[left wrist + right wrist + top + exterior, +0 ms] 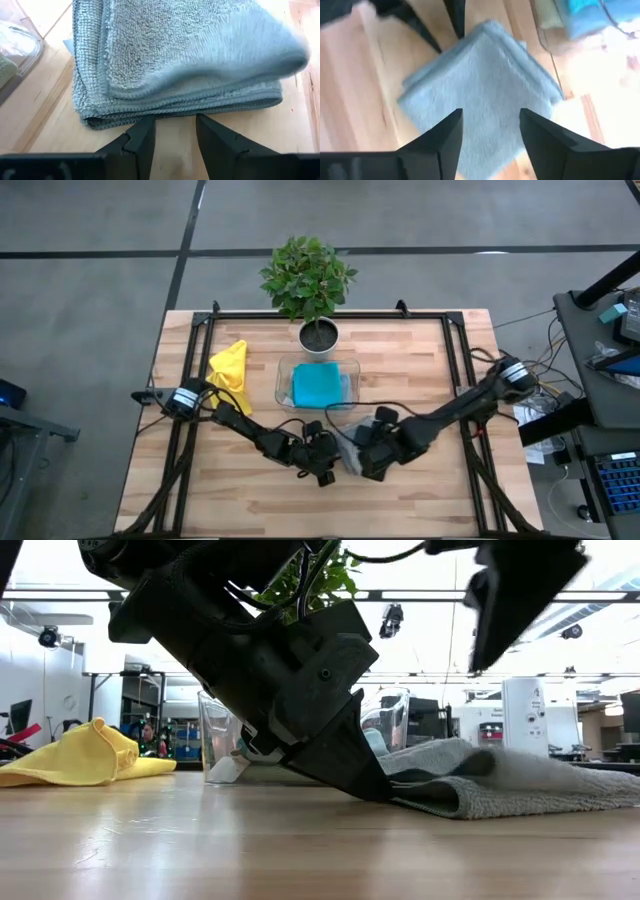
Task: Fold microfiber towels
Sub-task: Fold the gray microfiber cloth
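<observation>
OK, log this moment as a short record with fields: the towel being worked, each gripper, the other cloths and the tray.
towel in work: folded grey microfiber towel, flat on the wooden table, between the two grippers
left gripper: open, fingers at the towel's folded edge, nothing held
right gripper: open, above the towel, nothing held
clear plastic tray: holds a folded teal towel
yellow microfiber towel: crumpled, unfolded, beside the tray on the left arm's side
potted plant: behind the tray

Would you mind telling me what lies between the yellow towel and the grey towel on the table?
In the low view, the clear plastic tray and the left hand stand between the yellow towel and the grey towel.
</observation>
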Robot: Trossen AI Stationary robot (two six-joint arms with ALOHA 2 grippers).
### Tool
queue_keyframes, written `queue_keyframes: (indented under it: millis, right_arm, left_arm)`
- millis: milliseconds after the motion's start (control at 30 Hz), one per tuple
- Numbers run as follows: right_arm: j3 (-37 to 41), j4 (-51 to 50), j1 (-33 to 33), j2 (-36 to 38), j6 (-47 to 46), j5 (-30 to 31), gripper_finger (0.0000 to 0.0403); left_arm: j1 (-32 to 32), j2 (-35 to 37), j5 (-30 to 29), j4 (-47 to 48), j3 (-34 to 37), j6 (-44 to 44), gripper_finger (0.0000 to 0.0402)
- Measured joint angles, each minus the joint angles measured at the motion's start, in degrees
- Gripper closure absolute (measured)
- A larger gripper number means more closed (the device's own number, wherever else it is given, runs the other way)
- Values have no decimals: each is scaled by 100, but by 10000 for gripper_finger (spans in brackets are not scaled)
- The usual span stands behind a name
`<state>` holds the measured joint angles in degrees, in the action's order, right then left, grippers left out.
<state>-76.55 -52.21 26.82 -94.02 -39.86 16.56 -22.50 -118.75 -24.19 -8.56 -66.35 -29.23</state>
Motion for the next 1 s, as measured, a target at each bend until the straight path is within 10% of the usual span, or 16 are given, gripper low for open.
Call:
queue_keyframes:
  millis: [200, 600, 1000]
  right_arm:
    - [907, 568, 336, 628, -5, -1, 249]
    - [2940, 5206, 628, 560, 1123, -309, 294]
    - [2964, 5574, 618, -41, 1443, -73, 246]
  left_arm:
    - [0, 1, -2, -4, 0, -2, 275]
    - [0, 1, -8, -4, 0, -7, 275]
    - [-2, 1, -13, -7, 0, -9, 275]
